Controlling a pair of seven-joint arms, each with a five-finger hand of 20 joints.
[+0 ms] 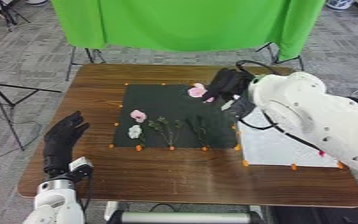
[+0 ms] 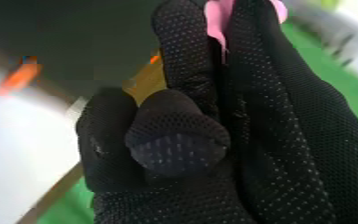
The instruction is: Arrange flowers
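ok so from my remote seat, the dark mat point(image 1: 156, 100) lies btwn my two hands, w/ most of the flowers on it. On the side nearest my left hand point(image 1: 64, 136) I see a pink flower point(image 1: 138, 116) and, just robot-side of it, a white flower point(image 1: 135, 131). Green sprigs point(image 1: 166, 132) sit btwn those and my right hand point(image 1: 225, 84).

Another pink bloom point(image 1: 197, 90) is in the right hand, and pink petals point(image 2: 216, 19) show up close in the wrist cam. That hand's nearly closed, w/ the bloom held between its fingers. Left hand's partly open, fingers partly curled & relaxed, nothing in it, over the table point(image 1: 149, 175).

White sheet point(image 1: 273, 150) is robot-side of the right hand, partly under that arm, w/ a small reddish bit point(image 1: 322, 153) on it.

Count: 2 pink blooms, 1 white, 1 mat, 1 sheet. Sprigs overlap, can't count em.
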